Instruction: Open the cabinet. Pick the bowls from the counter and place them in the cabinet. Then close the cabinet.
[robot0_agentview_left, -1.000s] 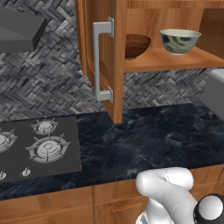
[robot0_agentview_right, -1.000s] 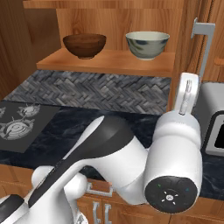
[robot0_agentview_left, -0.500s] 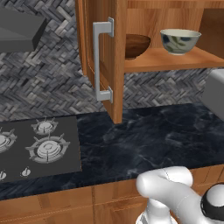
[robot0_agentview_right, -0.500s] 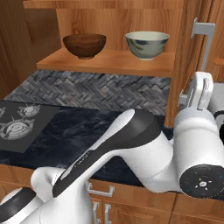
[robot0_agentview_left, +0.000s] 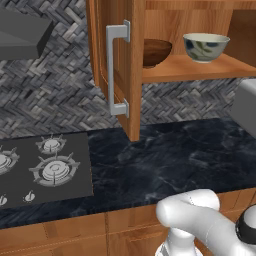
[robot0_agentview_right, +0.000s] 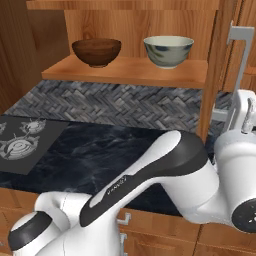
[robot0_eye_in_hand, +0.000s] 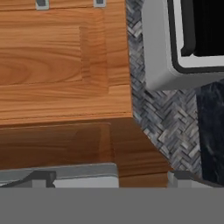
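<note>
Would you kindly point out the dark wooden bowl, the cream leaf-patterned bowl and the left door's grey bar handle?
Dark reddish-brown wooden bowl (robot0_agentview_right: 96, 52), right base view, outer wall.
Cream leaf-patterned ceramic bowl (robot0_agentview_right: 168, 51), right base view, outer wall.
Grey metal bar handle (robot0_agentview_left: 110, 70), left base view, mid-bar.

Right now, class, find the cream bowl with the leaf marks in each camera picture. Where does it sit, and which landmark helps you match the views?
Left base view: cream bowl upper right, on the cabinet shelf.
Right base view: upper middle, right of the wooden bowl.
Hand view: not in it.
Shared landmark: the wooden bowl beside it on the shelf.
</note>
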